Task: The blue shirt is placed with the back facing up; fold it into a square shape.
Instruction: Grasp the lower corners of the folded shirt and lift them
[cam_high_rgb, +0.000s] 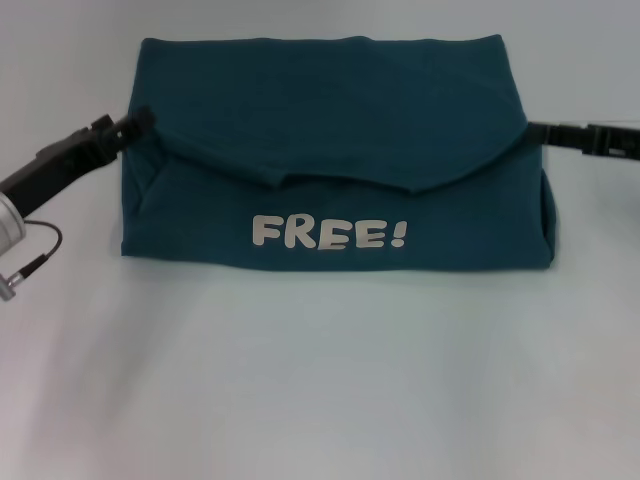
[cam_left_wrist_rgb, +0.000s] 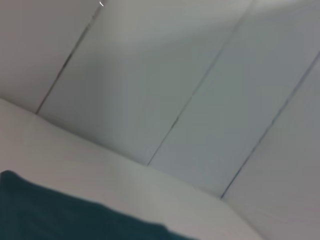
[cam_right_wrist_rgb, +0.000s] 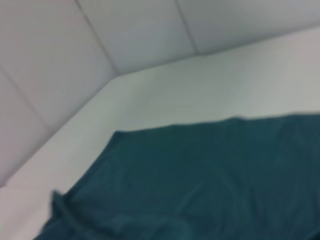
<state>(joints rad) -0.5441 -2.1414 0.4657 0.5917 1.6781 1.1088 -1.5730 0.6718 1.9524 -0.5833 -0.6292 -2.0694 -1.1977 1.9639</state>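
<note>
The blue shirt (cam_high_rgb: 330, 110) lies on the white table (cam_high_rgb: 320, 380), folded into a wide rectangle. Its upper part is folded down as a flap over the lower part. White lettering "FREE!" (cam_high_rgb: 328, 232) shows below the flap's edge. My left gripper (cam_high_rgb: 140, 121) is at the shirt's upper left edge, open and well above the fabric. My right gripper (cam_high_rgb: 534, 131) is at the shirt's upper right edge. A corner of the shirt shows in the left wrist view (cam_left_wrist_rgb: 50, 215), and a wider stretch of its fabric shows in the right wrist view (cam_right_wrist_rgb: 200, 180).
White wall panels (cam_left_wrist_rgb: 200, 75) stand behind the table, also shown in the right wrist view (cam_right_wrist_rgb: 100, 30). A cable (cam_high_rgb: 35, 255) hangs from the left arm at the far left.
</note>
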